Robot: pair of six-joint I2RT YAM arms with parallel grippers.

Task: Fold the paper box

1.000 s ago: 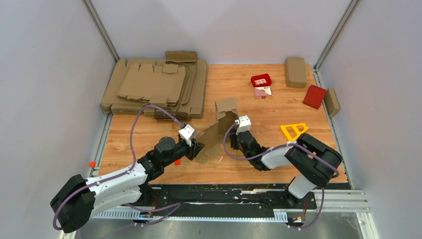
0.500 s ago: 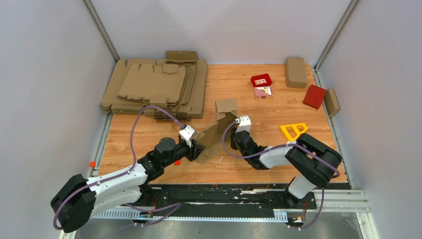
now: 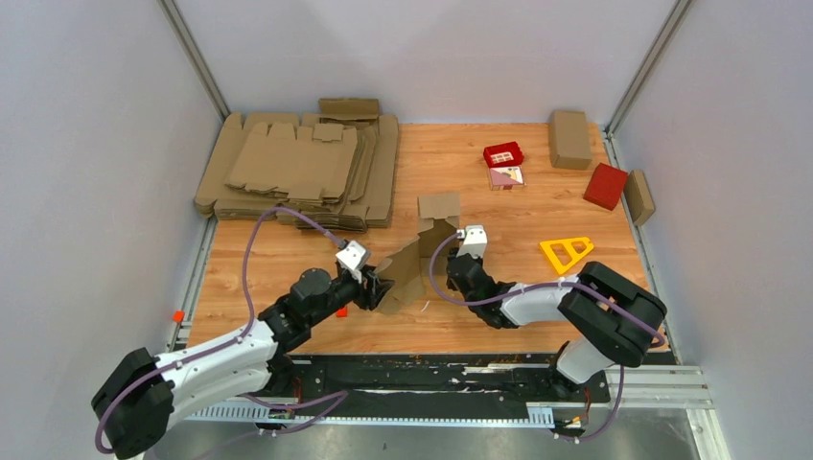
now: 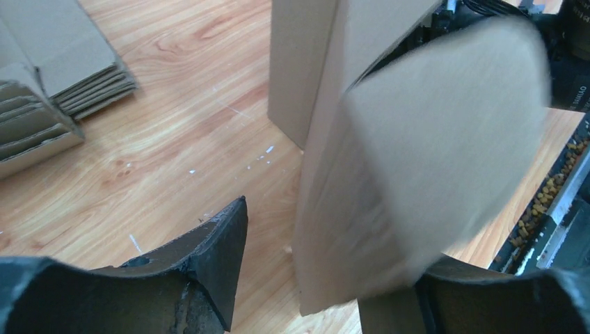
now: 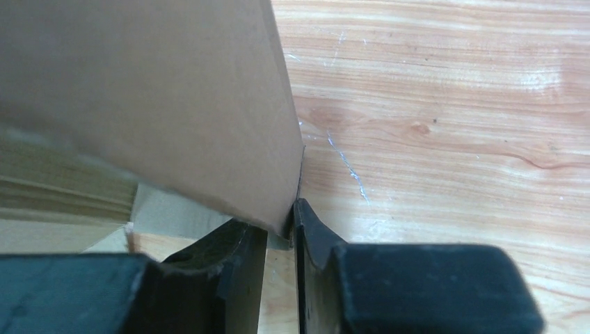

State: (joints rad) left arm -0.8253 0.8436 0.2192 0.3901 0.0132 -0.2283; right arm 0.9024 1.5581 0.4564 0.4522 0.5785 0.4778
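Nearby, flat cardboard stack, yellow triangular frame, red boxes

A wooden table carries flat cardboard sheets far left, the paper box mid-near, red boxes, brown cartons and a yellow frame right.

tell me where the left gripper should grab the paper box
Probably the loose flap at the near-left end of the paper box, coming from the left with a finger on each face. It stands on edge between the open left gripper, while the right gripper pinches the other side.
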